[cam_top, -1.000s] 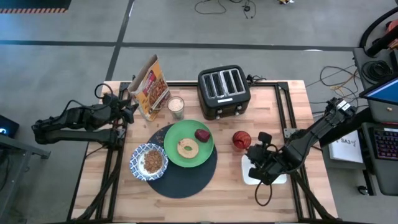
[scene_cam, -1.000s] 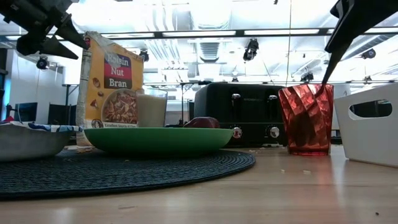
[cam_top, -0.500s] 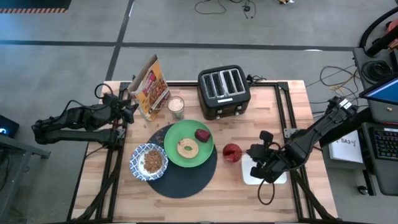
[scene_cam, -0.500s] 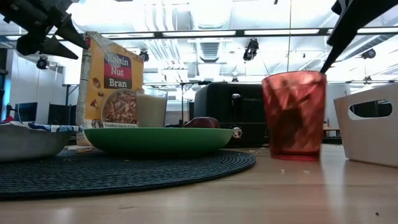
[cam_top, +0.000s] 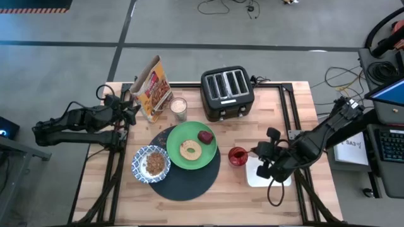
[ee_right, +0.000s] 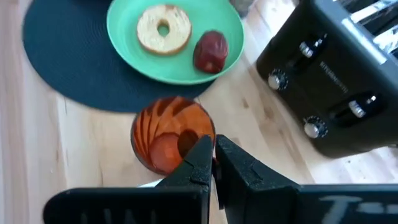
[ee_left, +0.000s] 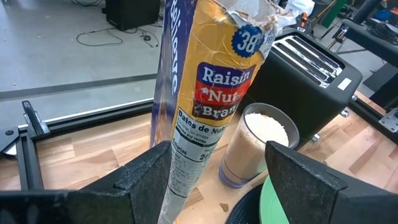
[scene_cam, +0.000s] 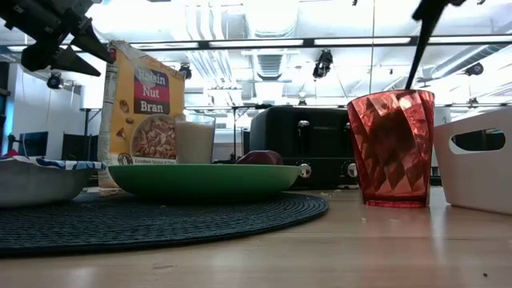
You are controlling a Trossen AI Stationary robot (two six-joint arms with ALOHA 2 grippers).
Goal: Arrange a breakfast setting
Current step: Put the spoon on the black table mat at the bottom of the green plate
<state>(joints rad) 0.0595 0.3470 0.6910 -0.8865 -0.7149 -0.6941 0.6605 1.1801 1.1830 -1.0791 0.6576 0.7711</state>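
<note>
High looks straight down, low level across table—both share red cup (cam_top: 237, 156).

**Lighting & pic quality**

Bright, even overhead light; shadows on the table (cam_top: 297, 126) are soft and short. Low view is backlit w/ ceiling strip lights blown out to glare (upper frame nearly white), red cup (scene_cam: 391, 148) glowing translucent. Left wrist view: fingers (ee_left: 149, 180) blurred, cereal bag (ee_left: 208, 93) sharp. Right wrist view slightly soft, toaster (ee_right: 336, 74) skewed at the edge.
</note>
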